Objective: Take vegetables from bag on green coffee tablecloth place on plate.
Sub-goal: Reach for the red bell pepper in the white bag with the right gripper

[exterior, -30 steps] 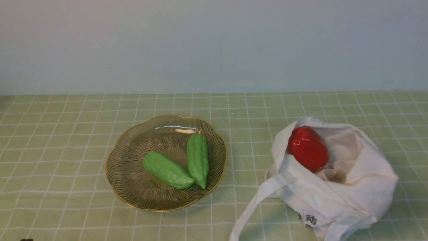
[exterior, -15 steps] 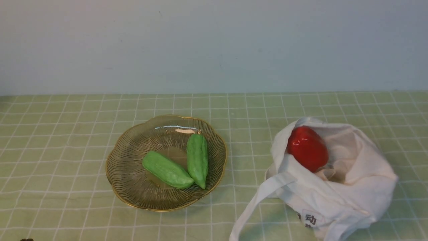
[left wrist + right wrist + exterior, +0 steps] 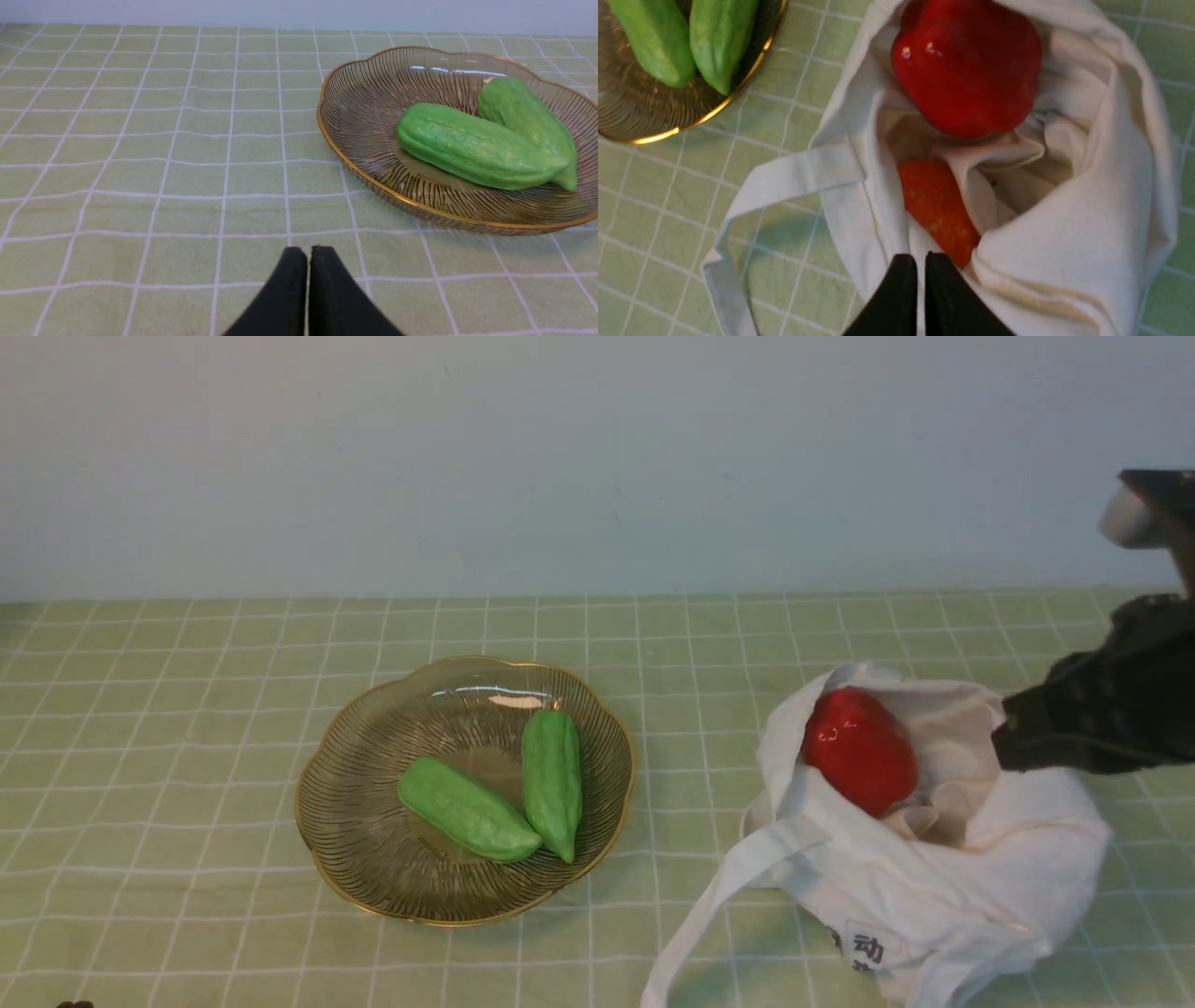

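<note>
A glossy red bell pepper (image 3: 859, 749) lies in the open mouth of the white cloth bag (image 3: 980, 877) on the green checked tablecloth (image 3: 187, 709). In the right wrist view the pepper (image 3: 966, 65) sits above an orange vegetable (image 3: 936, 205) tucked deeper in the bag (image 3: 1064, 242). My right gripper (image 3: 920, 261) is shut and empty, hovering over the bag's near edge; in the front view it (image 3: 1001, 747) reaches in from the right, right of the pepper. My left gripper (image 3: 308, 254) is shut and empty, low over the cloth short of the glass plate (image 3: 373, 93).
The gold-rimmed plate (image 3: 373, 859) holds two green gourds (image 3: 467, 810) (image 3: 552, 782). A bag strap (image 3: 709, 905) loops onto the cloth between plate and bag. A pale wall stands behind the table.
My right arm has come into the front view from the right edge and now hangs beside the bag's mouth. The pepper, bag and plate have not moved.
</note>
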`<state>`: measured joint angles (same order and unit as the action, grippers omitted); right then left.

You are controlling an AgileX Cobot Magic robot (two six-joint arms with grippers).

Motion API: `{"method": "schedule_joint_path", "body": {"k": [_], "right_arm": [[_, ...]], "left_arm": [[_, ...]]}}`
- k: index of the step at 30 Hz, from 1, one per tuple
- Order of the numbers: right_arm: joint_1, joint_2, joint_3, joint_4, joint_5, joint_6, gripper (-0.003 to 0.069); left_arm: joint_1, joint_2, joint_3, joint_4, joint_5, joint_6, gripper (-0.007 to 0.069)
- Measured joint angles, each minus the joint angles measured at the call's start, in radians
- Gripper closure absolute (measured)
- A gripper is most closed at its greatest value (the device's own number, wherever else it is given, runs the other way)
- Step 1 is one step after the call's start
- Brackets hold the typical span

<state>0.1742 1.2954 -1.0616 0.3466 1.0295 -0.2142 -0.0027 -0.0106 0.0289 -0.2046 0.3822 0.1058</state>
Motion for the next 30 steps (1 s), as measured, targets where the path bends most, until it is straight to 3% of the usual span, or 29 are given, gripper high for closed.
{"method": "schedule_joint_path", "body": {"k": [5, 13, 16, 21, 30], "right_arm": [[0.013, 0.137, -0.061, -0.017, -0.058, -0.017, 0.0502], [0.119, 0.316, -0.153, -0.151, -0.108, 0.012, 0.0144], [0.134, 0.357, -0.168, -0.197, -0.116, 0.052, 0.0055], [0.163, 0.412, -0.169, -0.225, -0.137, 0.083, -0.0013], [0.21, 0.439, -0.18, -0.311, -0.258, 0.155, -0.0016]], "left_arm": [[0.0, 0.0, 0.0, 0.0, 0.0, 0.0, 0.0629], [0.0, 0.0, 0.0, 0.0, 0.0, 0.0, 0.0629], [0.0, 0.0, 0.0, 0.0, 0.0, 0.0, 0.0629], [0.0, 0.0, 0.0, 0.0, 0.0, 0.0, 0.0629], [0.0, 0.0, 0.0, 0.0, 0.0, 0.0, 0.0629]]}}
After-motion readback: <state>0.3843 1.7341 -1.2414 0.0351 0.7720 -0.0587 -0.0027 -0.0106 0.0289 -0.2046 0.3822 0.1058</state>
